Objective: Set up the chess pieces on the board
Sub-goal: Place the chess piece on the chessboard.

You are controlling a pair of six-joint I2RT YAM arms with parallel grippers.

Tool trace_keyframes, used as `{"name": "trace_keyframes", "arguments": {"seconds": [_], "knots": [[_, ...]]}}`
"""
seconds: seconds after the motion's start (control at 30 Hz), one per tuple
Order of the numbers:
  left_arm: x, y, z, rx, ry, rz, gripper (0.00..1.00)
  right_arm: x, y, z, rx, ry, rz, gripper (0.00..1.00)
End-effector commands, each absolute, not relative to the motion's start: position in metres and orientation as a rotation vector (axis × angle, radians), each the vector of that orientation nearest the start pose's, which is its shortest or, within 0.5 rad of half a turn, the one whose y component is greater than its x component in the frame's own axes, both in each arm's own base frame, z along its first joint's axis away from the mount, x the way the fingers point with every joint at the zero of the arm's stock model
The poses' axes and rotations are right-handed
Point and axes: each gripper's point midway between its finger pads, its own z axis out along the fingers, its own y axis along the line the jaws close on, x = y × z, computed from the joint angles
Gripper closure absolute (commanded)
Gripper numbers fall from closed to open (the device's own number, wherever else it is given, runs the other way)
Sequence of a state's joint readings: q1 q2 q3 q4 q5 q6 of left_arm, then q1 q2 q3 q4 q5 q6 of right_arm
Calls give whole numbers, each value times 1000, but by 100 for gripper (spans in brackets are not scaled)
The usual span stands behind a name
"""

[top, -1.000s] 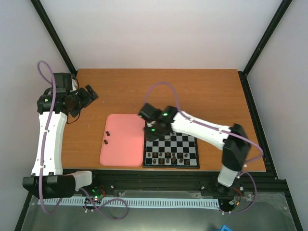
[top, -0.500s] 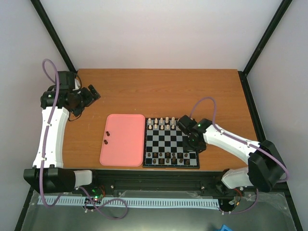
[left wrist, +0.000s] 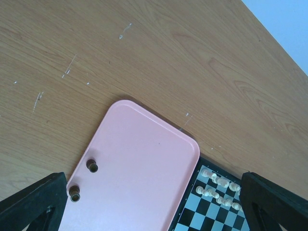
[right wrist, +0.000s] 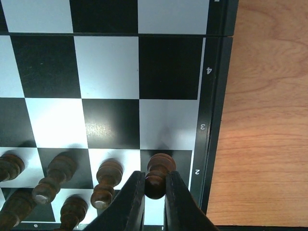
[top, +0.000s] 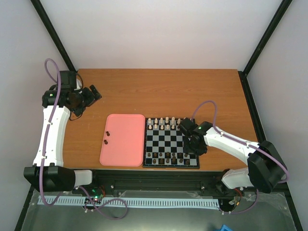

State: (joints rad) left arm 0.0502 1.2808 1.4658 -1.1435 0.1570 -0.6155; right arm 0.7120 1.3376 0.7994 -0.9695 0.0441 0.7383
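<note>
The board [top: 166, 140] lies at the near middle of the table, with cream-white pieces along its far rows and several dark chess pieces [top: 168, 158] along its near rows. My right gripper [top: 193, 146] is over the board's near right corner. In the right wrist view it [right wrist: 155, 190] is shut on a dark pawn [right wrist: 159, 169] standing on the rightmost square of row 2, next to other dark pieces [right wrist: 107, 179]. Two dark pieces [left wrist: 92, 166] [left wrist: 74, 193] lie on the pink tray [left wrist: 139, 163]. My left gripper [top: 91, 93] is open and empty, high over the table's far left.
The pink tray [top: 123, 139] lies flush against the board's left side. The board's dark rim [right wrist: 211, 120] with row numbers borders bare wooden table [right wrist: 264, 120] on the right. Cream-white pieces [left wrist: 219, 185] show at the board's far corner.
My right arm swung from the board's far left corner by the tray to the near right corner and lowered slightly. The left arm shifted a little.
</note>
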Motion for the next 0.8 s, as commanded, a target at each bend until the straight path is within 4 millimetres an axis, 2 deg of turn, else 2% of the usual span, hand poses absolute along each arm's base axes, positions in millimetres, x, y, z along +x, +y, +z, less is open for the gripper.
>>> {"name": "trace_keyframes", "arguments": {"seconds": [0.0,0.6,0.77], "knots": [[319,-11,279,-751,2422,-411,0,168,135,48,56,3071,31,97],[318,-11,273,-757,2429,-411,0,157,130,41,77,3096,34,97],[318,-11,273,-755,2427,-411,0,157,128,41,90,3095,14,88]]}}
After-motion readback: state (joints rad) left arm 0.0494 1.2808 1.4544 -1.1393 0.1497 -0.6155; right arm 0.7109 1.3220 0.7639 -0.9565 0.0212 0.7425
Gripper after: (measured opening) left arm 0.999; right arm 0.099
